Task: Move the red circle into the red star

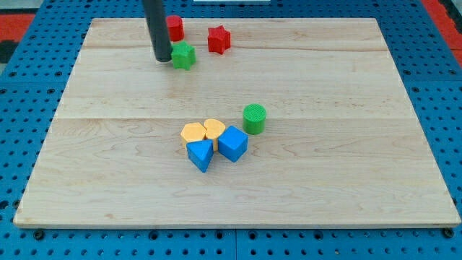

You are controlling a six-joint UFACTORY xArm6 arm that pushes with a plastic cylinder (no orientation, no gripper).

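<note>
The red circle (175, 27) stands near the view's top edge of the board, partly hidden behind my rod. The red star (219, 39) lies to its right, apart from it by a small gap. My tip (162, 59) rests on the board just below and left of the red circle, touching or nearly touching the left side of the green star (183, 55).
A green cylinder (254, 118) stands right of centre. Below it is a tight cluster: a yellow hexagon (193, 132), a yellow heart (214, 129), a blue triangle (201, 154) and a blue cube (232, 143). The wooden board (346, 144) lies on a blue pegboard.
</note>
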